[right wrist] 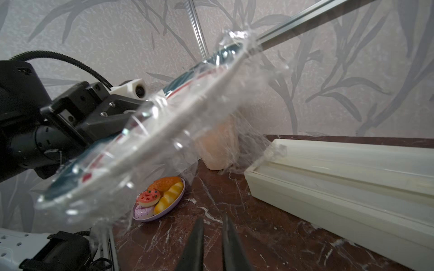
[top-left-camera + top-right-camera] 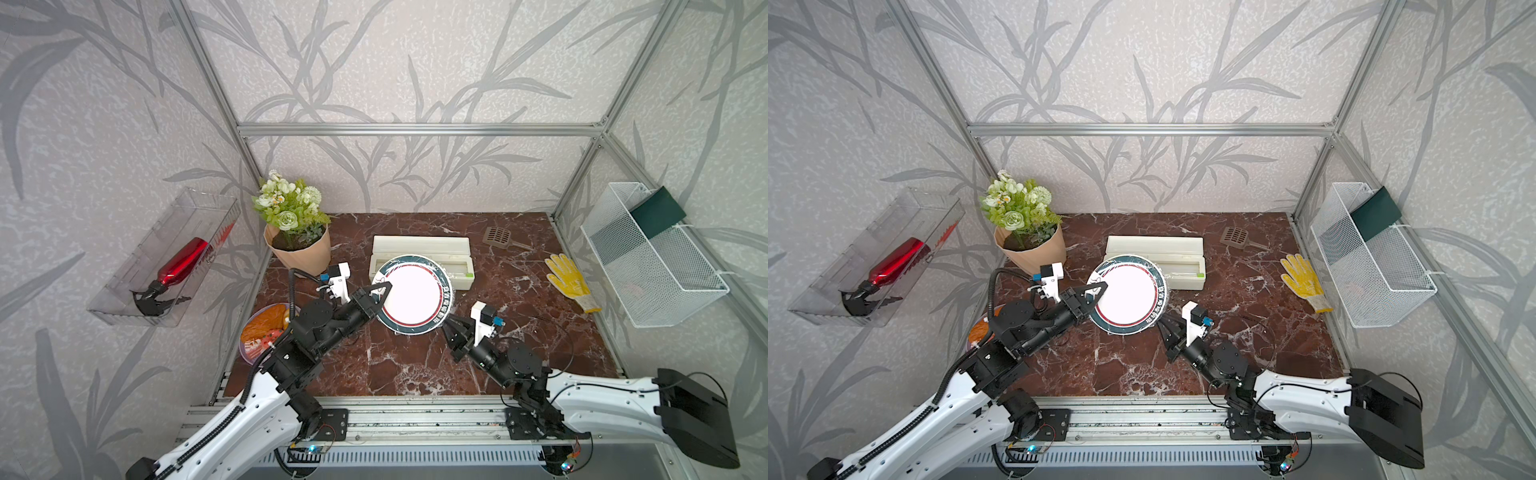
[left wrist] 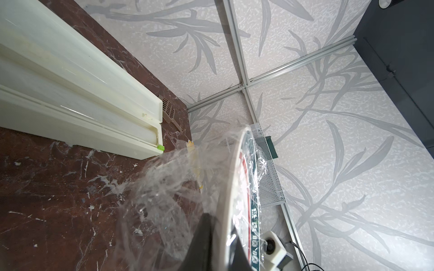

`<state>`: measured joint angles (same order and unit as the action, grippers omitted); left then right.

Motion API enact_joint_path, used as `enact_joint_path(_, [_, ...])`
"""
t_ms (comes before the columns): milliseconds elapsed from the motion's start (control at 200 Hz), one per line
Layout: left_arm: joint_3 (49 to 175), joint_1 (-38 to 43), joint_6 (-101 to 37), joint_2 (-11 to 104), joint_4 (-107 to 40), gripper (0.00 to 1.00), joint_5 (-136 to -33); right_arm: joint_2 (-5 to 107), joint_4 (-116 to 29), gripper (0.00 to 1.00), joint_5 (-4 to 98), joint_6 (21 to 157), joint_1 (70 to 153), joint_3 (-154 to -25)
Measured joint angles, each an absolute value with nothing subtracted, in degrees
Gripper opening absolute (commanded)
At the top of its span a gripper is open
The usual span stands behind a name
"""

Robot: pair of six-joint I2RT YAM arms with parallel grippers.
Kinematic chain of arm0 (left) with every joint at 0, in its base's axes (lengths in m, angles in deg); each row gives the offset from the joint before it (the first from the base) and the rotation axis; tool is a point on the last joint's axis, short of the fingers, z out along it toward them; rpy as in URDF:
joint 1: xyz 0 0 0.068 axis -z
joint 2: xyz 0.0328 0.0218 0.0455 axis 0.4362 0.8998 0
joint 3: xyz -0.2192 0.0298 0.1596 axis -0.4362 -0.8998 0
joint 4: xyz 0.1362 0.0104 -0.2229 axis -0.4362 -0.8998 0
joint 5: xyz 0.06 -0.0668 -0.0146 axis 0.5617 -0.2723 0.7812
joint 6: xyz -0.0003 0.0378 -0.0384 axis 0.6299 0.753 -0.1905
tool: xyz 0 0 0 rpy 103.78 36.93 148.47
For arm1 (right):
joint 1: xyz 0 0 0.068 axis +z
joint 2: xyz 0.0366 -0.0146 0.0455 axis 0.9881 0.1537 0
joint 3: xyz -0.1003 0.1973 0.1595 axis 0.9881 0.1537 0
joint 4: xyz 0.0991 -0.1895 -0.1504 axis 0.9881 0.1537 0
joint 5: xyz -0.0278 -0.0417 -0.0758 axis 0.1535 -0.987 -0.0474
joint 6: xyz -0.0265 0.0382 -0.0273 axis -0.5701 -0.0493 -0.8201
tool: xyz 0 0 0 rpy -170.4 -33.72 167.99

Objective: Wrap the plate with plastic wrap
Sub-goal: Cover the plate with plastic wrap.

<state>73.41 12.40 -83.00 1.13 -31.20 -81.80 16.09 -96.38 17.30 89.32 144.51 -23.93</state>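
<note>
Far left on the table (image 2: pixel 395 365): purple plate of pastries (image 2: pixel 262 332). Left claw (image 2: pixel 384 289) clamped on the left rim of the plate (image 2: pixel 415 295), which is held off the table and tilted, overlapping the cream dispenser box (image 2: pixel 422 245) in both top views. Plastic wrap (image 3: pixel 169 187) lies over the plate's face, crinkled, gathered loosely beneath. Right claw (image 1: pixel 213 218) near the plate's right edge, lower down; jaws a narrow gap apart, nothing between. Yellow glove (image 2: pixel 569 282) further right
</note>
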Motion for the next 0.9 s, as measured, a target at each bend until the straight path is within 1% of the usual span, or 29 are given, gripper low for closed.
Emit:
enact_joint_path(15, [73.6,12.4,-83.2,1.2,-31.3,0.10,-82.1,14.8,-94.6,0.30,17.3,89.5,144.1,-23.8])
enact_joint_path(65, [74.1,12.4,-83.6,1.2,-31.5,0.10,-82.8,11.5,-89.8,0.43,17.4,89.4,142.5,-23.8])
enact_joint_path(100, [74.2,12.4,-84.1,1.2,-31.5,0.10,-83.7,9.3,-87.0,0.50,18.4,89.1,140.7,-23.8])
enact_joint_path(155, [74.2,12.4,-84.7,1.4,-31.7,0.10,-85.2,6.4,-83.6,0.55,20.6,89.3,137.1,-23.8])
enact_joint_path(185, [74.2,12.4,-85.3,1.7,-31.7,0.10,-86.3,5.1,-82.0,0.60,23.0,89.4,134.4,-23.8])
enact_joint_path(225, [74.2,12.4,-85.9,2.0,-31.9,0.10,-87.3,4.2,-80.5,0.65,26.1,89.5,131.1,-23.8])
enact_joint_path(290, [74.2,12.4,-87.1,2.6,-32.1,0.10,-89.7,4.0,-79.1,0.70,31.9,90.1,125.7,-23.8])
enact_joint_path(390, [74.3,12.4,-88.7,3.3,-32.2,0.10,-93.4,6.3,-79.2,0.75,40.0,91.1,120.4,-24.5])
enact_joint_path(490, [74.6,12.4,-89.9,3.5,-32.1,0.10,-96.1,11.4,-81.8,0.78,47.6,92.1,118.7,-25.7])
enact_joint_path(565, [75.0,12.4,-90.5,3.5,-32.1,0.10,-97.5,16.4,-86.1,0.86,52.7,93.4,118.5,-27.1])
enact_joint_path(605, [75.0,12.4,-90.7,3.5,-32.1,0.10,-97.9,19.2,-89.0,0.87,55.0,94.3,118.5,-27.6])
enact_joint_path(675, [75.1,12.4,-90.8,3.4,-32.1,0.10,-98.5,23.9,-94.6,0.86,58.2,96.3,118.5,-28.0])
enact_joint_path(740, [75.1,12.4,-90.9,3.4,-32.1,0.09,-98.7,27.3,-99.1,0.77,60.1,97.8,118.5,-28.0])
enact_joint_path(780, [75.1,12.4,-90.9,3.4,-32.1,0.09,-98.8,29.0,-102.1,0.69,61.1,98.9,118.5,-28.0])
enact_joint_path(845, [75.1,12.4,-90.9,3.3,-32.2,0.08,-98.7,31.1,-106.5,0.50,62.6,100.7,118.5,-28.0])
enact_joint_path(900, [75.0,12.4,-90.9,3.2,-32.4,0.08,-98.3,32.7,-110.3,0.36,63.9,102.3,118.5,-28.0])
